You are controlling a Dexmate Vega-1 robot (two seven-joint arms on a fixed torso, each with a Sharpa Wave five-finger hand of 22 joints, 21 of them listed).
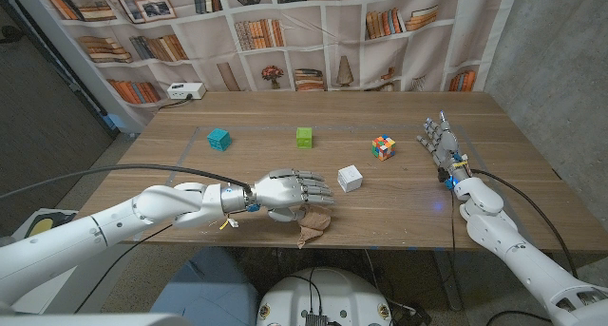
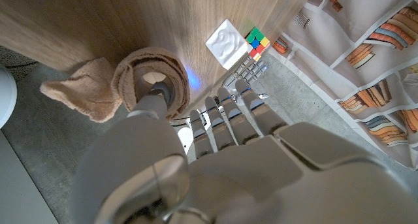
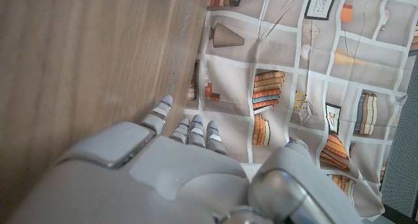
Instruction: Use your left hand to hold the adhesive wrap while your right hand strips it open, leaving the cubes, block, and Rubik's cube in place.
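Holding stage reached: left hand [image 1: 285,193] seems to pin the tan adhesive wrap roll [image 2: 151,80] at the worktop [image 1: 399,198] near edge, loose tail trailing. Right hand [image 1: 444,145], empty, fingers extended, stands well apart; stripping remains undone. Rubik's cube [image 1: 383,147] undisturbed.

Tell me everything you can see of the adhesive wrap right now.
The adhesive wrap is a tan, cloth-like roll with a hollow core, at the table's near edge. A loose, crumpled tail hangs past the edge. The left hand is over it, one finger at the core. Whether it is gripped firmly is unclear.
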